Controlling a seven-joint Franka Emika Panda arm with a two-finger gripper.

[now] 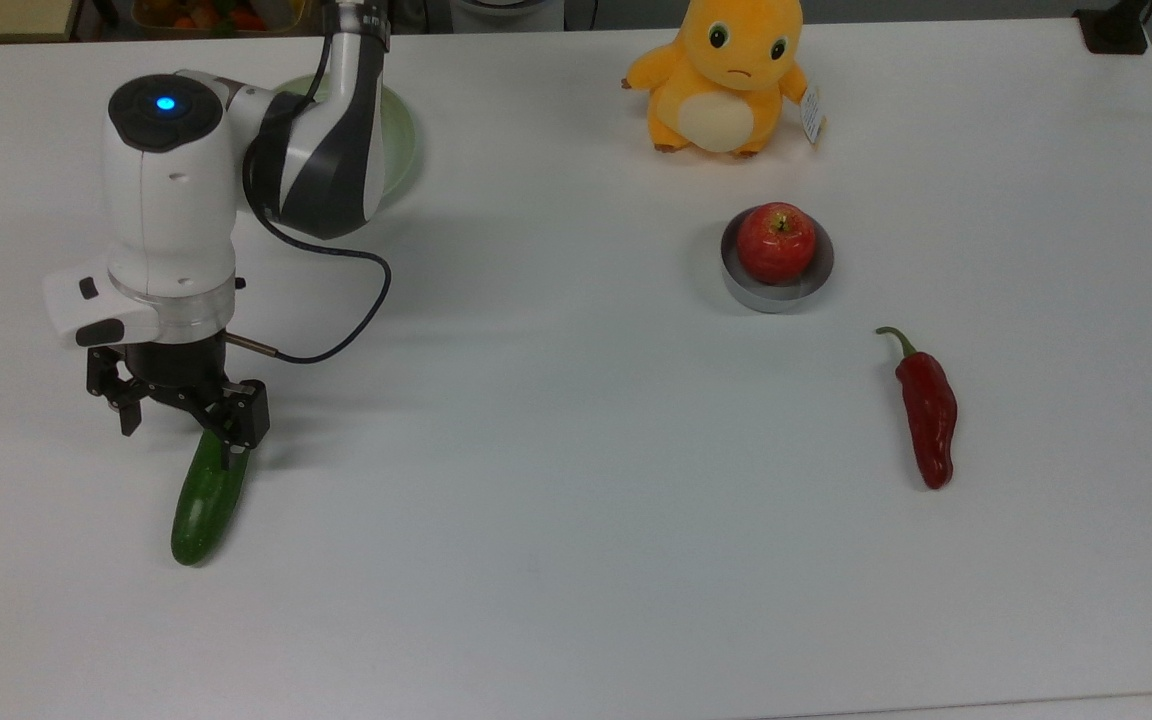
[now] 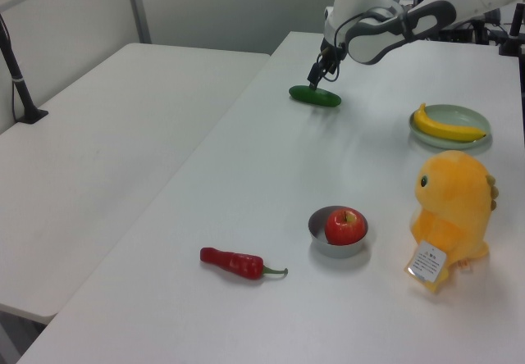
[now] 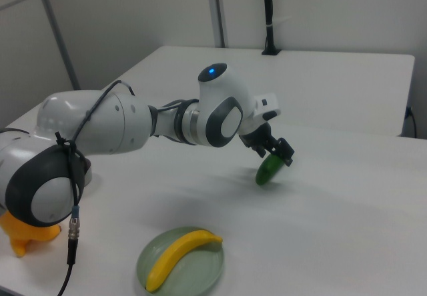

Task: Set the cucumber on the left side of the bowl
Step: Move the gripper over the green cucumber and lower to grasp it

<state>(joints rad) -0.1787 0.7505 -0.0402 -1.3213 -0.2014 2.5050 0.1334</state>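
1. Jaws stand spread wide and hold nothing; the gripper [image 1: 179, 422] hangs over the far end of the cucumber [image 1: 206, 500], one finger [image 1: 236, 428] overlapping that end in the top view and the other finger [image 1: 124, 412] off toward the top view's left.
2. The cucumber lies flat on the white table [image 1: 556, 560], near the top view's left edge and well apart from the bowl [image 1: 774, 285].
3. Risk, as I judge it: the fingers look centred off the cucumber's axis and near its end, not its middle. Closing there could pinch the rounded tip and squirt it out, or lift it lopsided so it swings and drops.
4. A finger coming down onto the glossy skin instead of beside it could roll the cucumber away.
5. Further out, the silver bowl holds a red apple [image 1: 775, 242]; a low carry could knock the bowl.
6. The red chili pepper [image 1: 926, 415] lies on the bowl's other side, and the orange plush toy [image 1: 721, 75] sits beyond it, so the landing spot on the top view's left of the bowl looks free.
7. The banana [image 2: 447, 126] on the pale green dish [image 2: 474, 138] sits apart from the path.
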